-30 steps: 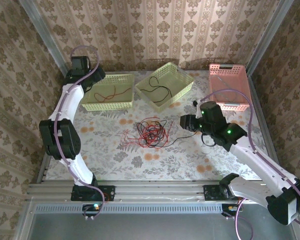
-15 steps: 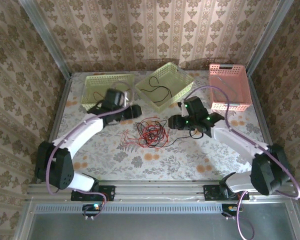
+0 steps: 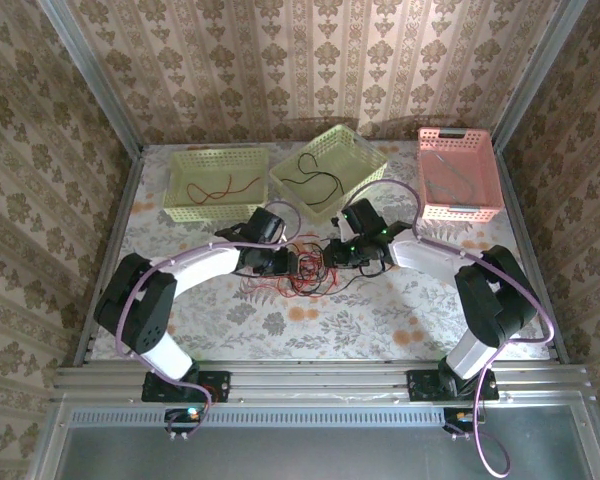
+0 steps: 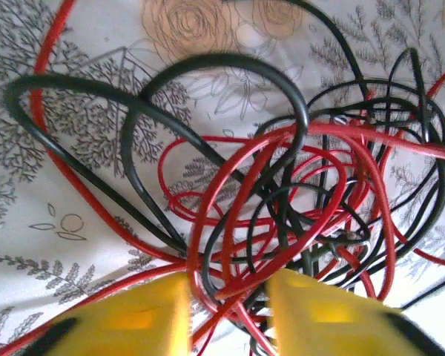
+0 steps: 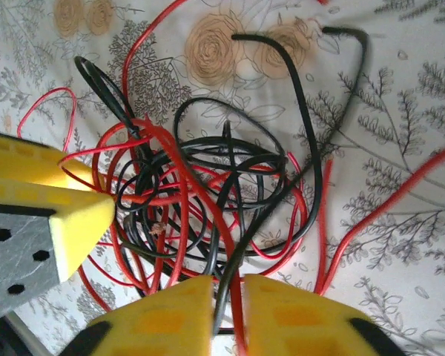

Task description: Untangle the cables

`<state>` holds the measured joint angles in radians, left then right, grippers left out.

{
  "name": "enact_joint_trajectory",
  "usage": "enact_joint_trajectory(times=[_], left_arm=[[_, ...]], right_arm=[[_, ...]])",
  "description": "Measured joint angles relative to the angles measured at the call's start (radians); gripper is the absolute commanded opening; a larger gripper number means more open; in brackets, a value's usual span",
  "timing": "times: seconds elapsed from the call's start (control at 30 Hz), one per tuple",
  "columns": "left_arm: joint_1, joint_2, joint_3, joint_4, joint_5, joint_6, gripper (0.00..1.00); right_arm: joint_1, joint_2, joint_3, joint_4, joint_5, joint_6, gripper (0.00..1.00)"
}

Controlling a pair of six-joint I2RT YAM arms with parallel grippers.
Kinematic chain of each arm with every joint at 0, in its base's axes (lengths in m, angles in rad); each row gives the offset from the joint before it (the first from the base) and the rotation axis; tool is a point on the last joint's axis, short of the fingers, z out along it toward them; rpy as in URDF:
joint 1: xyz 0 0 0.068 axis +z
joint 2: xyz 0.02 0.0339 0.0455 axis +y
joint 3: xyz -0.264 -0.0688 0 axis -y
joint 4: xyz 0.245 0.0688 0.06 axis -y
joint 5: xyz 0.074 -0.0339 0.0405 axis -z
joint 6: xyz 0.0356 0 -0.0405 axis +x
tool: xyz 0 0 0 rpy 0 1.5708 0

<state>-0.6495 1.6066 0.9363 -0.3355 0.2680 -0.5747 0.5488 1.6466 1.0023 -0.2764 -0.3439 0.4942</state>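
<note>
Mid-surface, the thin red and black cables (image 3: 302, 263) lie between both claws; wrist views resolve what the overhead view blurs: right claw (image 5: 228, 289) closing around strands, left claw (image 4: 228, 288) narrowly apart around others.

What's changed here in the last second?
The left gripper swung in from the left green basket to the cables, jaws apart astride red strands; the right gripper came in from the right and is closing on a black and a red strand. That basket and the pink basket stayed put.
</note>
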Motion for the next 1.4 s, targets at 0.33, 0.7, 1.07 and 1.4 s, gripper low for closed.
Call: enact_joint_trajectory(times=[0.33,0.7,1.07,1.4], left_arm=[[0.0,-0.056,0.037,-0.043,-0.025,0.046,0.0],[0.032,-0.282,0.079,-0.111,-0.025,0.075,0.0],[0.169,-0.468,0.08,-0.189,0.042,0.104,0.0],[0.28,-0.568,0.048,-0.269,0.107,0.122,0.0]], right_arm=[[0.002,-0.101,-0.025,-0.041,0.078,-0.02,0.0],[0.003,-0.256,0.053,-0.128,0.172,-0.078,0.0],[-0.122,-0.415,0.01,-0.188,0.229,-0.103,0.0],[-0.199,-0.414,-0.177,-0.214,0.228,-0.098,0.0]])
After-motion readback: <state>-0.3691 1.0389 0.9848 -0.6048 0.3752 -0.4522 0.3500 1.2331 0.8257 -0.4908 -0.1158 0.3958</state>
